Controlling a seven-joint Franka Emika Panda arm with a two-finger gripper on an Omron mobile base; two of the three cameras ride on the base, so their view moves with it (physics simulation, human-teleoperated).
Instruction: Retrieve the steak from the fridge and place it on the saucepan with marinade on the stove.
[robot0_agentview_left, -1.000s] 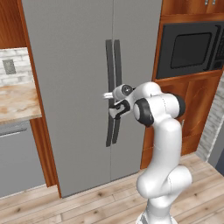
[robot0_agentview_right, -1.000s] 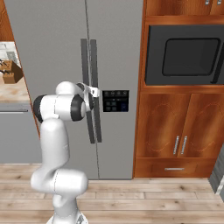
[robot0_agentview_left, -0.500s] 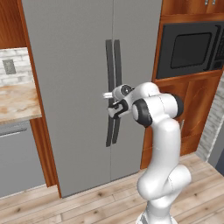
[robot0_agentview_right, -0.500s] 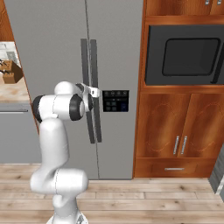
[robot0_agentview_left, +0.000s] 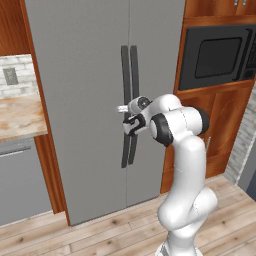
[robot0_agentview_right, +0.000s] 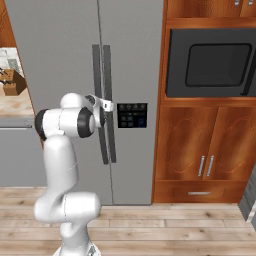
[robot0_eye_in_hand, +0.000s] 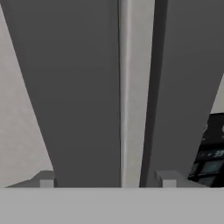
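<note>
The fridge (robot0_agentview_left: 85, 100) (robot0_agentview_right: 55, 50) stands with both grey doors closed. Its two long dark handles (robot0_agentview_left: 125, 90) (robot0_agentview_right: 97, 75) run side by side down the middle. My gripper (robot0_agentview_left: 130, 124) (robot0_agentview_right: 102, 112) (robot0_eye_in_hand: 107, 179) is up against them at about mid-height. In the hand view the jaws stand apart, open, and bracket the left door's handle (robot0_eye_in_hand: 78, 96) and the door seam. The right fingertip (robot0_eye_in_hand: 168, 178) sits in front of the right handle's (robot0_eye_in_hand: 183, 87) inner edge. The steak, the saucepan with marinade and the stove are out of view.
A black built-in microwave (robot0_agentview_left: 217, 57) (robot0_agentview_right: 210, 62) sits in wooden cabinetry (robot0_agentview_right: 200, 150) right of the fridge. A dark dispenser panel (robot0_agentview_right: 132, 115) is on the right door. To the left are a stone counter (robot0_agentview_left: 17, 115) and a grey appliance front (robot0_agentview_left: 20, 180).
</note>
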